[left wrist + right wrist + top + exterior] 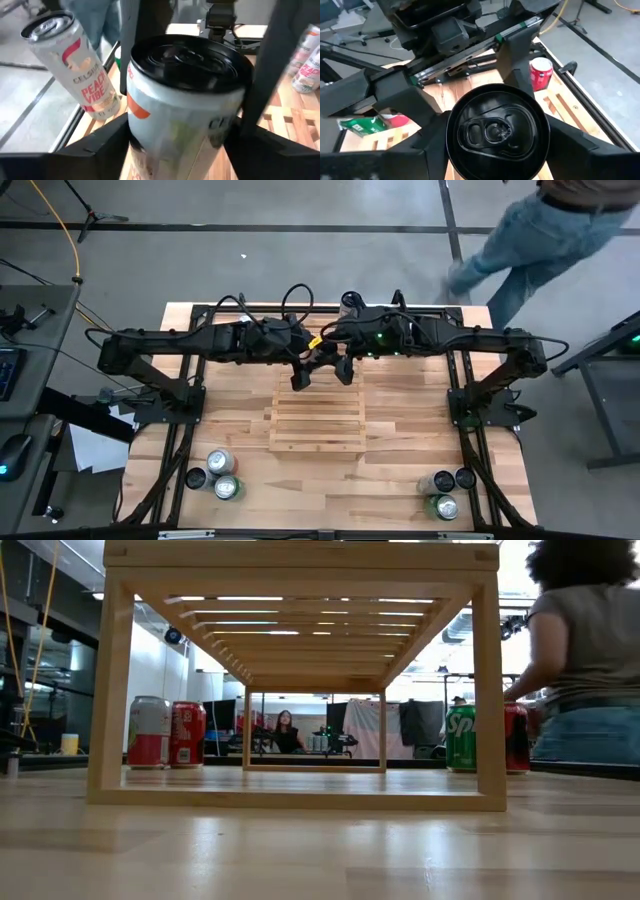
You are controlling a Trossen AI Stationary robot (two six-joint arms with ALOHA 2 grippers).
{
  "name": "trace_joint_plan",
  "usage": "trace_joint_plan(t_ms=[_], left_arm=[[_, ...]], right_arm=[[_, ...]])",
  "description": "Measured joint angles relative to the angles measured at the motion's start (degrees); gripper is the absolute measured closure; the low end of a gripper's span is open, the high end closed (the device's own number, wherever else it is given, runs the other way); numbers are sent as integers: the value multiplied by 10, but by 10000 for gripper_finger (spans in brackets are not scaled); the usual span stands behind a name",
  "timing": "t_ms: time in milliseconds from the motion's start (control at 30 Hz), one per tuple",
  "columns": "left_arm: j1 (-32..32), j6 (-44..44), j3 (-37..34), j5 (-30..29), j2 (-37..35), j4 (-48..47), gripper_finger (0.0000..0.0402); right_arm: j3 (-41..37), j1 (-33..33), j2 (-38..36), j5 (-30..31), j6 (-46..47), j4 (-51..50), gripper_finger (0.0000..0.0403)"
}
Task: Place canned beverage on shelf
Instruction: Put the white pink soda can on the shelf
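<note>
A can with a white body, an orange mark and a black top (185, 65) hangs in the air between my two grippers, above the far end of the pale slatted shelf (318, 420). My left gripper (182, 150) comes at the can from the table's left. My right gripper (495, 150) comes from the right, and the can's black top (495, 130) fills the gap between its fingers. In the high view the arms meet at mid-table, left gripper (300, 375) beside right gripper (345, 370), and they hide the can. My left gripper has the can's side wall (135, 125) between its two fingers, one on each side, slanting down from the table's left. The can stands nearly upright, top up, clear of the shelf. My right gripper pinches the same can just under its top rim (451, 135) between two fingers, slanting down from the table's right. The left arm's fingers (512, 60) show on the can beyond.
Cans stand in a cluster at the near left (220, 475) and another at the near right (445, 490). A white Peach Vibe can (75, 65) and a red can (540, 72) stand near the arms. A person (540, 230) is beyond the far right corner.
</note>
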Motion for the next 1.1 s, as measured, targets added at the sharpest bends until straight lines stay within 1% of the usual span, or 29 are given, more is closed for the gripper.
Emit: trace_joint_plan(t_ms=[133,233,267,333,433,567,633,667,733,800,900,967,1100], left_arm=[[0,16,28,28,-27,-73,67],[0,8,58,48,-52,-136,51],[0,3,65,60,-63,-146,49],[3,-21,68,96,-90,-142,48],[20,-77,53,188,-129,-76,49],[45,-159,-3,308,-151,63,49],[56,-212,-35,361,-150,139,49],[59,-243,-49,389,-146,177,49],[65,-307,-74,444,-133,256,49],[65,-363,-90,482,-109,329,49],[59,-421,-97,514,-72,412,49],[54,-445,-96,519,-51,455,49],[50,-484,-96,546,-24,500,48]], right_arm=[[-1,-8,-32,-43,-49,-43,163],[0,-19,-56,-67,-94,-65,163],[0,-24,-66,-92,-114,-81,163],[0,-34,-80,-166,-164,-80,163],[20,-35,-86,-293,-234,-84,163],[64,-33,-73,-443,-296,-90,163],[87,-34,-64,-483,-312,-87,163],[99,-34,-60,-498,-321,-88,163],[119,-34,-52,-507,-343,-88,163],[135,-34,-46,-515,-360,-88,163],[146,-34,-38,-517,-376,-89,163],[147,-34,-35,-517,-379,-89,163],[146,-34,-32,-520,-387,-96,163]])
